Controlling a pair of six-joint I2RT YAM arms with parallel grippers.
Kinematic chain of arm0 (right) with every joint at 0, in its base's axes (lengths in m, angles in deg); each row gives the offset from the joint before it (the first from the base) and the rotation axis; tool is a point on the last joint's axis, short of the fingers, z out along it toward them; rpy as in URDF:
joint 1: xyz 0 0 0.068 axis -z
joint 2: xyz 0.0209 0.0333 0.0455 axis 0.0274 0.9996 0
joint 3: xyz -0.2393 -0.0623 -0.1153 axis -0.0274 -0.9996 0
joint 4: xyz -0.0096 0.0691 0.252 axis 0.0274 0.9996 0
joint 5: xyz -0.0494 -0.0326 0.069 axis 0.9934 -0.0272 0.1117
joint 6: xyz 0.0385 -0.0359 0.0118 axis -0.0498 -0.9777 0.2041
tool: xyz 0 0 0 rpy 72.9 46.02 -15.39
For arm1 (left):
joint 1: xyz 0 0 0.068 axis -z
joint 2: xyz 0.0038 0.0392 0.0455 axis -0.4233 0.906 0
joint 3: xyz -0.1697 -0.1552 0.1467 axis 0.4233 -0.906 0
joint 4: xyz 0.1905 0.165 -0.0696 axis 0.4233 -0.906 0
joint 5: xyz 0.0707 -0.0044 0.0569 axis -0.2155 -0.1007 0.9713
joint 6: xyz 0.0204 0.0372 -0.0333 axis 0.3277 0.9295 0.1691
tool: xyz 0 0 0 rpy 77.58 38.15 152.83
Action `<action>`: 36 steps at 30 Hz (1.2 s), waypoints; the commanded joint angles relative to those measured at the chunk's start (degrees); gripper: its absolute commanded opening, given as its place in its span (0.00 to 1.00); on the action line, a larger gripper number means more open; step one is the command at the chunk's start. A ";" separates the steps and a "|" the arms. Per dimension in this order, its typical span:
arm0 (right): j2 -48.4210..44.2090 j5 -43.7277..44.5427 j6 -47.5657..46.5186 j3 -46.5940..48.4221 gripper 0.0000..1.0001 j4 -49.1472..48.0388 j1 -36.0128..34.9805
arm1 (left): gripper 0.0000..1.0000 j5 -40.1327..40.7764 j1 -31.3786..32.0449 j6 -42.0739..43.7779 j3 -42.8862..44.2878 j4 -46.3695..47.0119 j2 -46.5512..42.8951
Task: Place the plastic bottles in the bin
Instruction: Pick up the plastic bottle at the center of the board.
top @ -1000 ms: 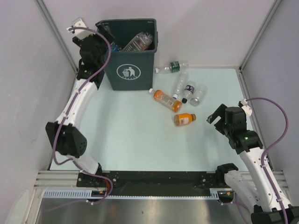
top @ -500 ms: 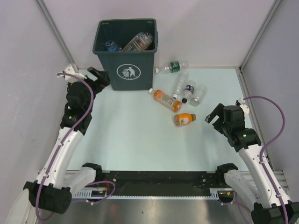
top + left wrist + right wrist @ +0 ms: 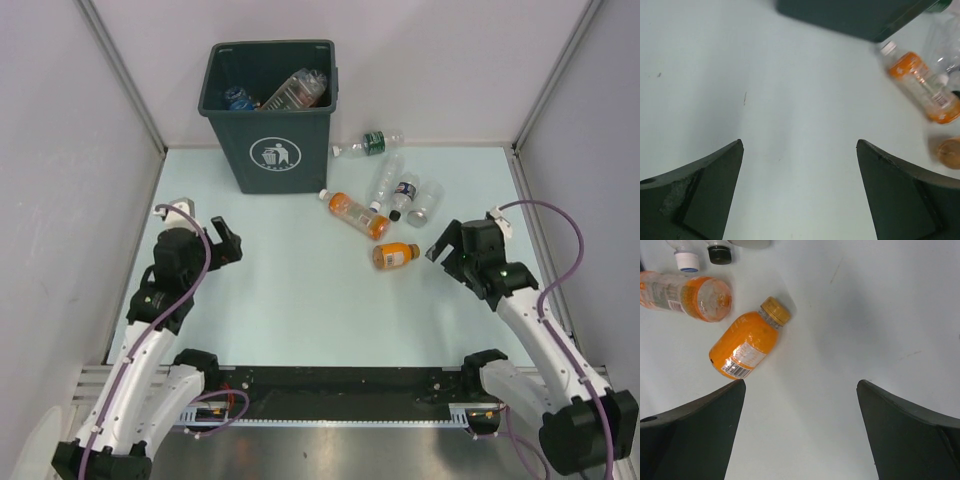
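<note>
The dark green-grey bin (image 3: 270,125) stands at the back left with a large clear bottle (image 3: 296,89) and others inside. Several bottles lie on the table to its right: a green one (image 3: 372,143), three clear ones (image 3: 385,180), a long orange one (image 3: 357,215) and a short orange one (image 3: 395,256). My left gripper (image 3: 225,243) is open and empty over bare table, far left of the bottles (image 3: 799,144). My right gripper (image 3: 445,245) is open and empty just right of the short orange bottle (image 3: 747,342), which lies ahead of its left finger (image 3: 801,382).
The left wrist view shows the bin's base (image 3: 855,17) and the long orange bottle (image 3: 922,90) ahead at the right. The right wrist view shows the long orange bottle (image 3: 685,290) and two caps, white-blue (image 3: 687,260) and black (image 3: 720,254). Grey walls enclose the table.
My left arm has swung away from the bin's left side down to the near left of the table. My right gripper has edged left toward the short orange bottle.
</note>
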 commanded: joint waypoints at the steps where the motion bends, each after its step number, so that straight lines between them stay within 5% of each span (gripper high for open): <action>1: 5.04 -0.18 1.49 -0.22 0.99 -7.54 -1.62 | 1.00 2.65 -0.24 2.59 -1.25 -0.92 -2.98; 16: 27.71 -1.49 8.96 1.27 0.95 -24.60 -3.38 | 1.00 1.07 -1.91 1.54 -1.78 0.92 -2.46; 36: 38.53 -6.94 12.57 5.75 0.90 -29.96 -3.82 | 1.00 -0.60 -3.93 1.10 -1.96 1.01 -1.84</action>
